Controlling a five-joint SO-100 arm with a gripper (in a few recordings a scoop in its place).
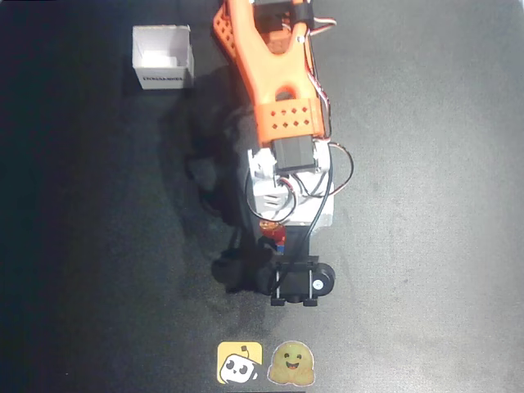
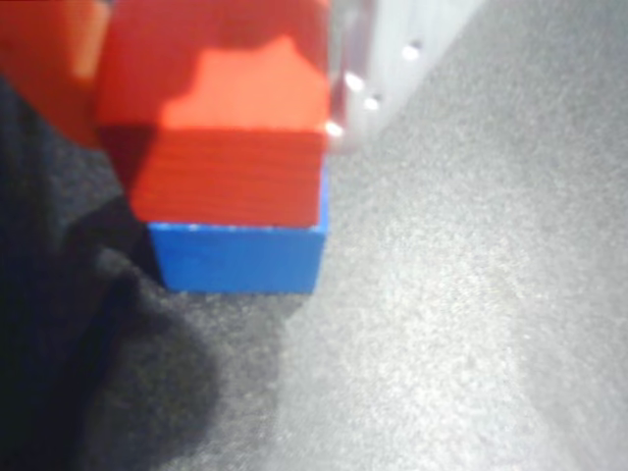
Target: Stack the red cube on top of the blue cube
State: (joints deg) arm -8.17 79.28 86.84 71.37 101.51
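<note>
A white box (image 1: 163, 57) stands open-topped near the upper left of the overhead view, well apart from the arm; its inside looks bare white, with nothing in it that can be made out. A dark line of print runs along its front wall, too small to read. Two stickers lie at the bottom edge of the dark worktop (image 1: 426, 205): a yellow square one with a small white robot face (image 1: 239, 363) and, just beside it, a round smiling yellowish figure (image 1: 292, 363); neither carries readable words.

The orange arm (image 1: 270, 65) reaches down from the top edge toward the middle. Below its white wrist block a sliver of the red cube (image 1: 269, 228) shows with the blue cube (image 1: 279, 239) touching beneath it. In the wrist view the red cube (image 2: 235, 137) sits on top of the blue cube (image 2: 240, 257), shifted slightly left so the blue edge peeks out at right. The jaws stand beside the red cube's sides, though whether they actually grip it cannot be told from this blurred close view.

Bare worktop lies open on all sides of the stack.
</note>
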